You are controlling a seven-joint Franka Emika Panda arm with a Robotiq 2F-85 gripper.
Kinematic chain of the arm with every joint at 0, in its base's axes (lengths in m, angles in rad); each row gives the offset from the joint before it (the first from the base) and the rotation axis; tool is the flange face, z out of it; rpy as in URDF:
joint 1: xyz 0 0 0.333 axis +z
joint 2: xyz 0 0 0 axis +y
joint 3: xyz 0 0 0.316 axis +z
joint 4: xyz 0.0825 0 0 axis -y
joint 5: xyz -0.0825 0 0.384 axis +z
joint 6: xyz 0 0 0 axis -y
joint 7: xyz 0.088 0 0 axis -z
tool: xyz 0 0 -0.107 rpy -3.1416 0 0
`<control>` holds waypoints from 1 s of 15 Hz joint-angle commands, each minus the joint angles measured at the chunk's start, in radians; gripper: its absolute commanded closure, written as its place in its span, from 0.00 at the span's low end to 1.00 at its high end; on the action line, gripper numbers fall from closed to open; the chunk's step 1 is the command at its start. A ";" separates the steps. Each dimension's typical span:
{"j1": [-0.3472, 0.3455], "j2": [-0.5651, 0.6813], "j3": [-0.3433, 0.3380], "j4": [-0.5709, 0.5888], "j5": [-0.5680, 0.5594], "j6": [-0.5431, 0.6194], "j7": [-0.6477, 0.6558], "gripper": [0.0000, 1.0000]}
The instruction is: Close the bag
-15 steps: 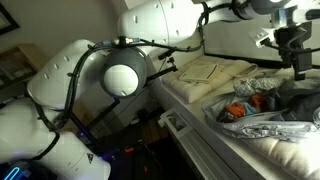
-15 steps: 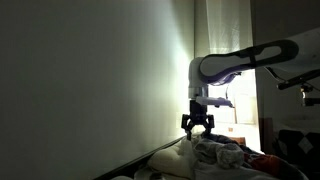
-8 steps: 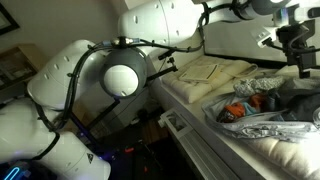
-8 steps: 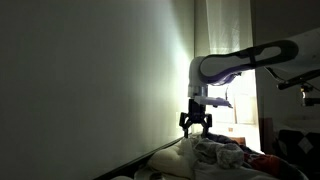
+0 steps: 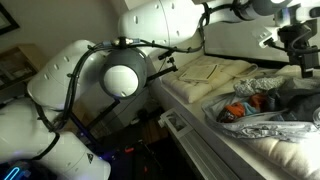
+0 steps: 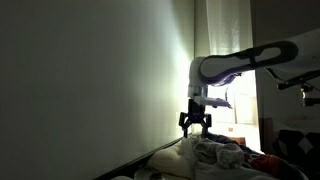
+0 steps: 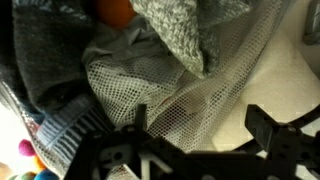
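Lowering the claw (image 6: 197, 129) — spread wide, holding nothing — onto the bag (image 5: 258, 122) lying open just beneath it, aim for a loose rim fold, pinching mesh rather than contents.

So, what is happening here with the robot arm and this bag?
The robot arm holds its gripper open just above the crinkled grey mesh bag, which lies on a padded surface. The gripper holds nothing. The bag is not closed yet: its mouth gapes, and orange and red items show inside. A cream cushion lies beside the bag.
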 commanded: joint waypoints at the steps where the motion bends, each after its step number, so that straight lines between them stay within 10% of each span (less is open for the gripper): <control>1: 0.000 0.001 0.000 0.000 0.000 0.000 0.000 0.00; 15: 0.014 0.024 -0.007 -0.006 -0.002 0.015 0.041 0.00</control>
